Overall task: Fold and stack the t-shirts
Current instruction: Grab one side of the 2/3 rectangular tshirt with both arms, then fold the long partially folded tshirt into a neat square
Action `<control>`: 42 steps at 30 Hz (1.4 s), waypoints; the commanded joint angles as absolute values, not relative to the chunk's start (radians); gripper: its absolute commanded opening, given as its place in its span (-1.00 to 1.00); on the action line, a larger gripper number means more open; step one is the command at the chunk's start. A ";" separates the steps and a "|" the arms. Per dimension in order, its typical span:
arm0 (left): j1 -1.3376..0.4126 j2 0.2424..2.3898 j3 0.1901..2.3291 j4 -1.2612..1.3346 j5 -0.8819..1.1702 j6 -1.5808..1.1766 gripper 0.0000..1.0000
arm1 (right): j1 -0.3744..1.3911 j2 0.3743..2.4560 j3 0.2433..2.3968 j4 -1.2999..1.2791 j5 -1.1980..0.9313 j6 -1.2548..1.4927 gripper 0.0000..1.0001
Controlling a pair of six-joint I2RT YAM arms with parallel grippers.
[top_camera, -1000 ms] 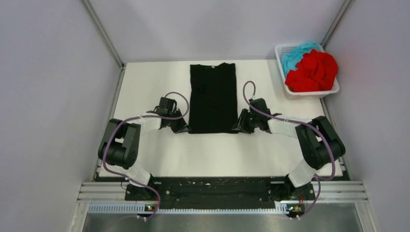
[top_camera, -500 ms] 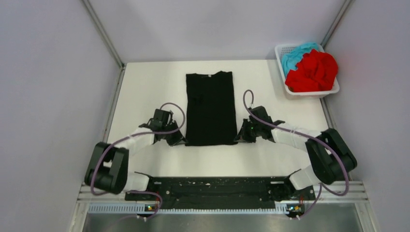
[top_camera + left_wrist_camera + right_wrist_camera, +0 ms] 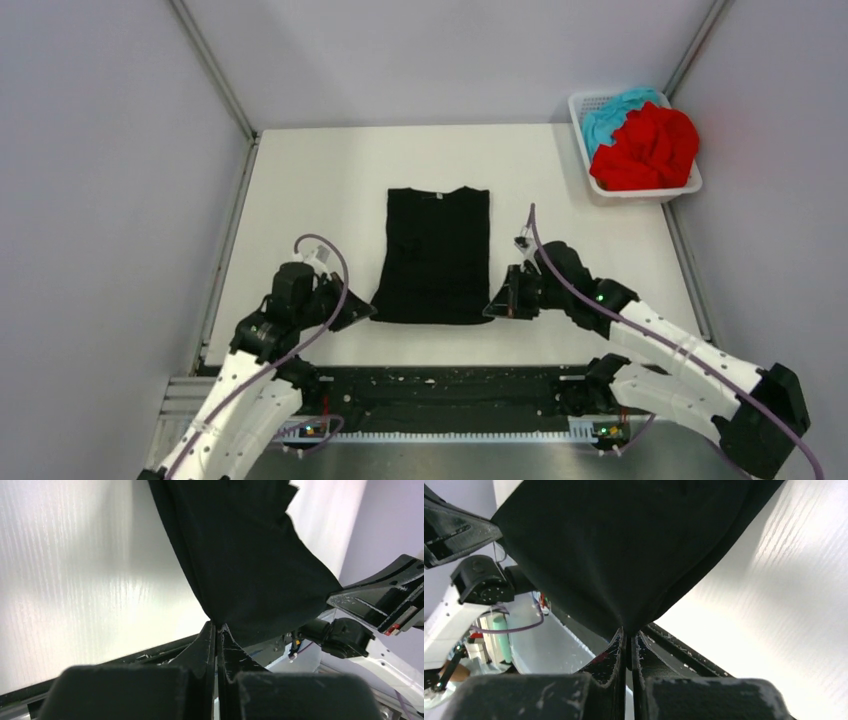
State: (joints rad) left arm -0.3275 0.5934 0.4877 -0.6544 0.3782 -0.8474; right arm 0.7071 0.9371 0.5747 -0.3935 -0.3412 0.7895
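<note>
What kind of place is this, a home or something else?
Probably a robot test cell, not a home: a white table enclosed by plain grey walls, the left arm and right arm bolted at its near edge, and a laundry basket staged in a corner.

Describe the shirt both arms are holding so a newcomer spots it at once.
On the white table, near its middle, lies the black t-shirt, its near corners pinched by the left gripper and right gripper. It alone is black and spread flat; the red shirt and teal shirt are bunched in the basket.
</note>
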 commanded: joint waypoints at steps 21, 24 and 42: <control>-0.314 1.245 1.082 -0.432 0.073 -0.651 -1.00 | 0.422 1.248 1.010 -0.166 -0.167 0.600 -1.00; -0.288 1.341 1.153 -0.426 0.075 -0.633 -1.00 | 0.379 1.332 1.058 -0.137 -0.199 0.605 -1.00; -0.137 1.903 1.584 -0.422 0.310 -0.598 -1.00 | 0.304 1.806 1.340 -0.068 -0.218 0.646 -1.00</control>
State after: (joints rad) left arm -0.1753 1.8263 1.4757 -0.4454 0.2420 -0.6224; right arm 0.3264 1.7596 1.2671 -0.1112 -0.2737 0.6373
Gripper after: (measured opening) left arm 0.012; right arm 0.013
